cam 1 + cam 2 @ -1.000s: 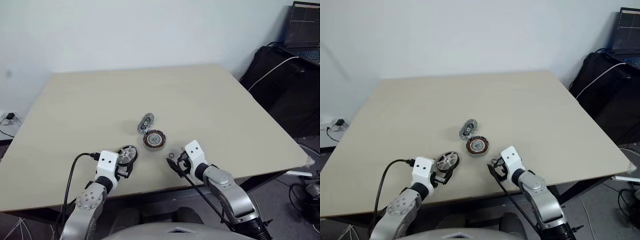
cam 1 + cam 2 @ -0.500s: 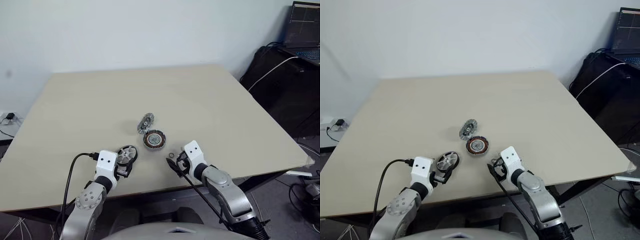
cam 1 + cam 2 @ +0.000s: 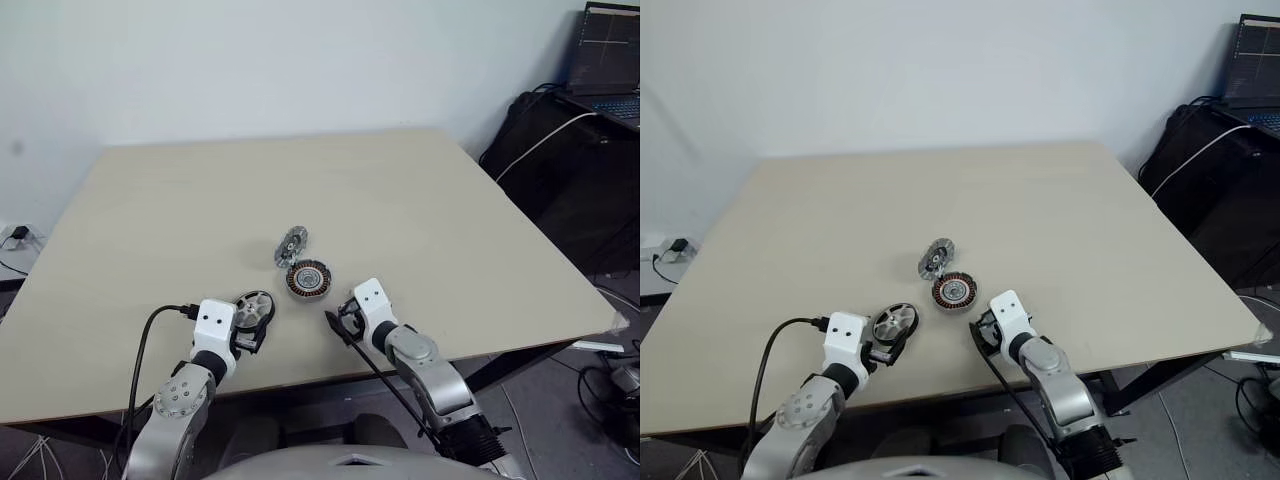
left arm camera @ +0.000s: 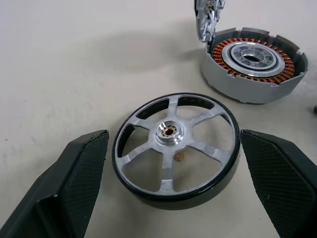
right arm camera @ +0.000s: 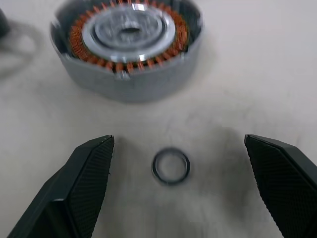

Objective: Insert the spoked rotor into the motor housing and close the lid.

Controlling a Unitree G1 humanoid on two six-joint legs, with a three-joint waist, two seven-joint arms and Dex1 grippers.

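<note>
Since the earlier frame the right tool has slid inward, open astride a washer ring before the motor housing, while the left tool, spread wide, brackets the spoked rotor flat on the counter, so closing comes next.

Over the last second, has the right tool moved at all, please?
Yes. The right tool has shifted toward the robot's left, nearer the motor housing, which stays put on the table.

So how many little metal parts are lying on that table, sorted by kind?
Spoked rotor: 1
Motor housing: 1
Lid, propped on edge against the housing: 1
Small washer ring: 1
Total: 4
</note>
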